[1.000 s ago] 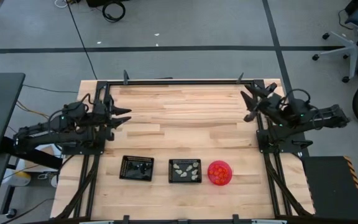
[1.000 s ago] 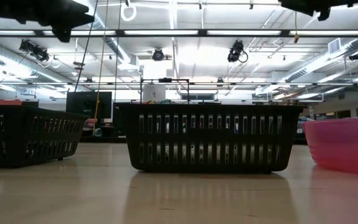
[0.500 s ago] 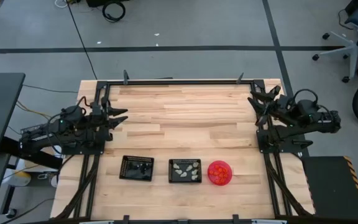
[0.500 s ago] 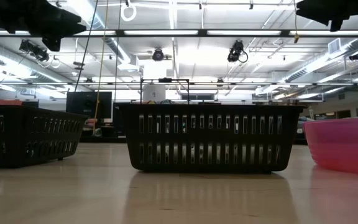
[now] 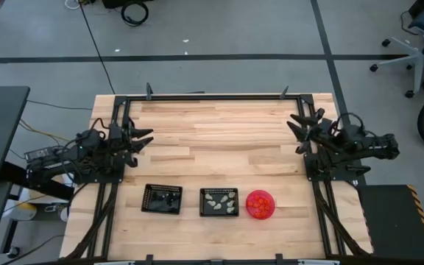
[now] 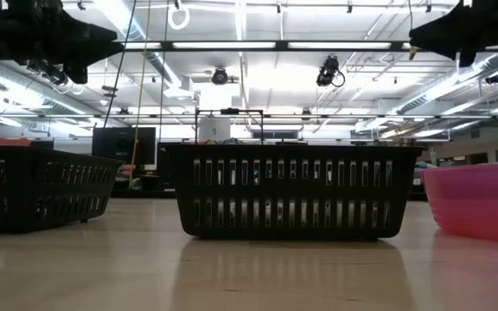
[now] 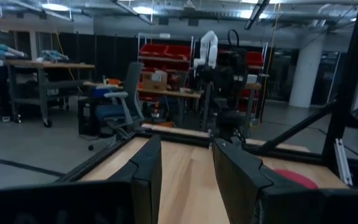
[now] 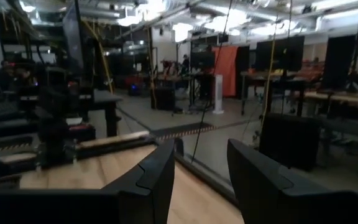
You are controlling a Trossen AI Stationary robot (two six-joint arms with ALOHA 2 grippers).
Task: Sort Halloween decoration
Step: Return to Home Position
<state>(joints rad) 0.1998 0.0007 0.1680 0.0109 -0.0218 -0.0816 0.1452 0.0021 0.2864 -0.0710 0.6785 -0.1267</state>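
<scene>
Sorting looks done: trinkets (image 5: 219, 201) sit in trays (image 5: 145, 199) and bowl (image 5: 248, 205) at six o'clock, none loose that I see. My left gripper (image 5: 142, 138) at nine and right gripper (image 5: 298, 125) at three are part open, empty; only homing remains.

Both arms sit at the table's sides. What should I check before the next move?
1. Left hand open, holding nothing: ok.
2. Right hand open, holding nothing: ok.
3. Both hands well apart from left tray, middle tray and pink bowl: ok.
4. Pale trinkets in the middle tray, orange trinkets in the pink bowl: ok.
5. Contents of the left tray, dark on dark: cannot tell.
</scene>
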